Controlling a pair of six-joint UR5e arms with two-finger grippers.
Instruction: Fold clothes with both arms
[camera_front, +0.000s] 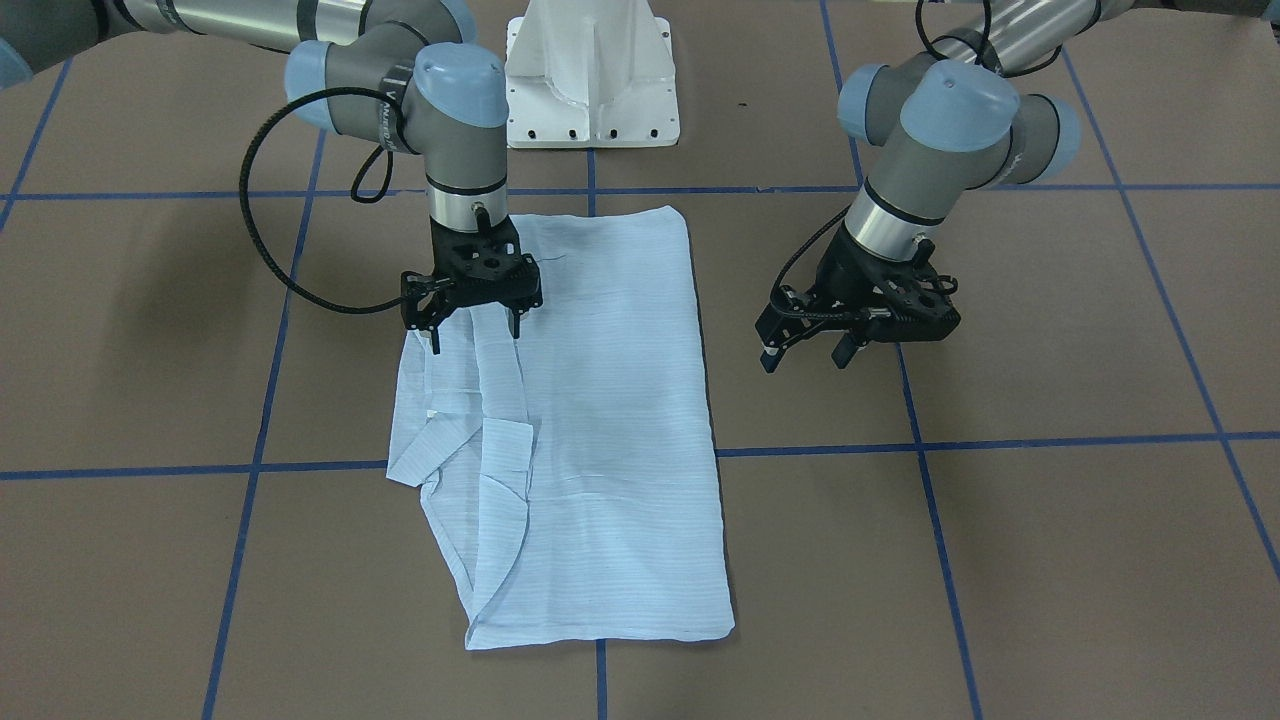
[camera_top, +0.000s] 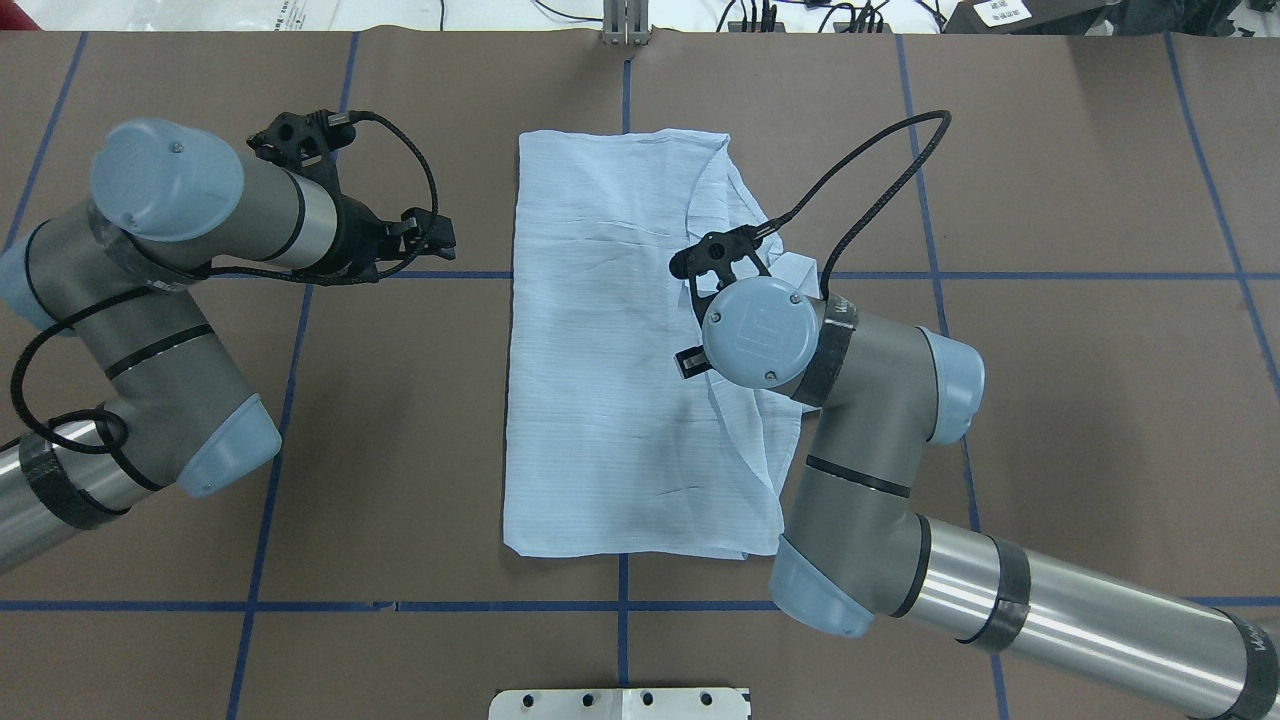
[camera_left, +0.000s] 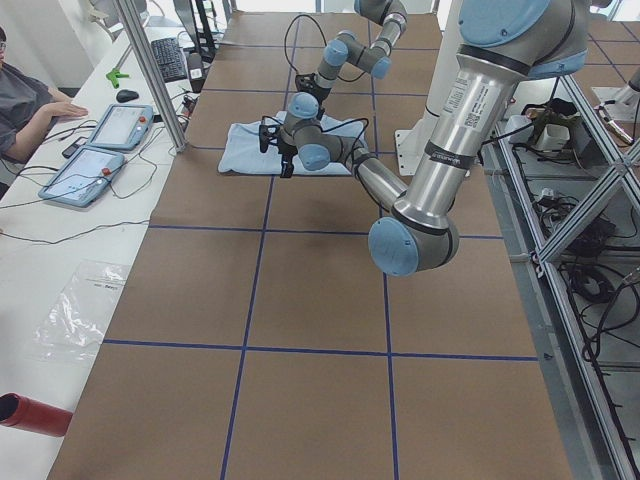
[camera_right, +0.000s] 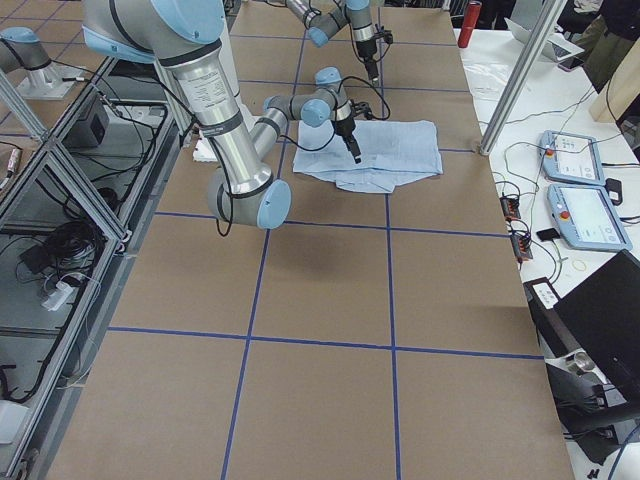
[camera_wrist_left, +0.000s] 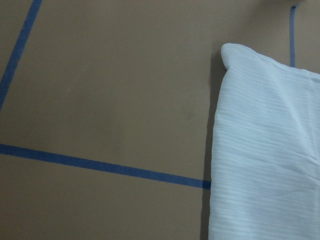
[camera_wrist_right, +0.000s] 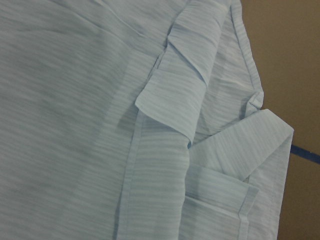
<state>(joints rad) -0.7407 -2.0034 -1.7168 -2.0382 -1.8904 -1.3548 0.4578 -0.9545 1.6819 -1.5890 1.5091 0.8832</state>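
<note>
The light-blue shirt (camera_front: 600, 420) lies flat on the brown table as a long folded rectangle, with sleeve and cuff folds bunched along the edge on my right side (camera_top: 750, 300). My right gripper (camera_front: 476, 333) points down over that bunched edge. It is open, and its fingers hover above a raised fold. In the overhead view its wrist hides it. My left gripper (camera_front: 806, 358) is open and empty, a little above the bare table beside the shirt's opposite long edge (camera_top: 445, 240). The left wrist view shows a shirt corner (camera_wrist_left: 265, 150). The right wrist view shows the cuff folds (camera_wrist_right: 210, 130).
The white pedestal base (camera_front: 590, 100) stands behind the shirt's near end. Blue tape lines (camera_front: 1000, 440) grid the brown table. In the exterior left view, a side bench holds tablets (camera_left: 100, 140) and a seated person (camera_left: 20, 90) is at its edge.
</note>
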